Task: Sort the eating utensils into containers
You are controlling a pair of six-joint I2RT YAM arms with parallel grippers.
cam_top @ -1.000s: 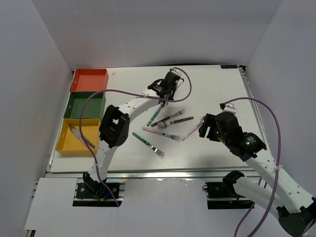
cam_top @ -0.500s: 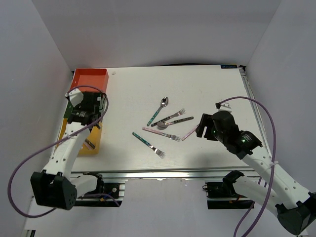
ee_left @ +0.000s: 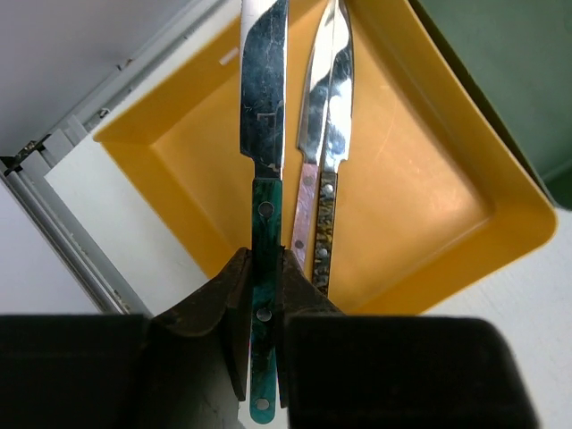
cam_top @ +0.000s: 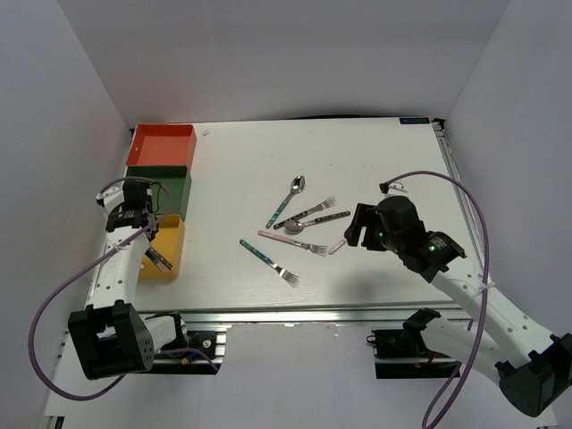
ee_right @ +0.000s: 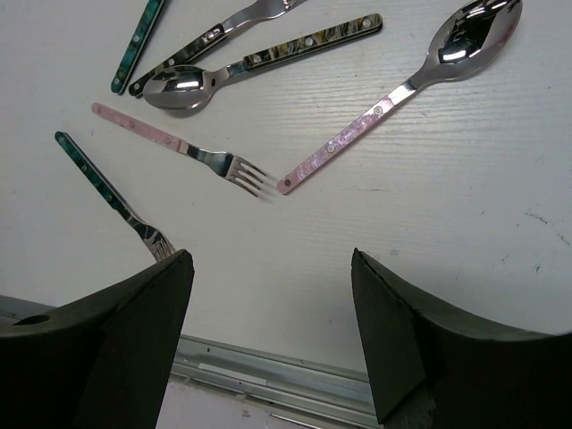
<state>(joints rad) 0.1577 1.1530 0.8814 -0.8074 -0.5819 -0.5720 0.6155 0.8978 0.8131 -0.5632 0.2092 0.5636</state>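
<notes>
My left gripper is shut on the teal handle of a knife, whose blade points out over the yellow container. Two knives lie in that bin, one with a pink handle and one with a dark patterned handle. In the top view the left gripper hangs at the yellow container's far left corner. My right gripper is open above bare table, just short of a pink spoon and a pink fork. A teal fork lies to the left.
The dark green container and the orange-red one stand in a row behind the yellow one. More utensils lie mid-table: a teal-handled spoon, a dark-handled fork and a dark-handled spoon. The table's front rail runs below my right gripper.
The left arm has swung from the middle of the table to the yellow container at the left. The right gripper has slid a little left towards the pink spoon, still open.
</notes>
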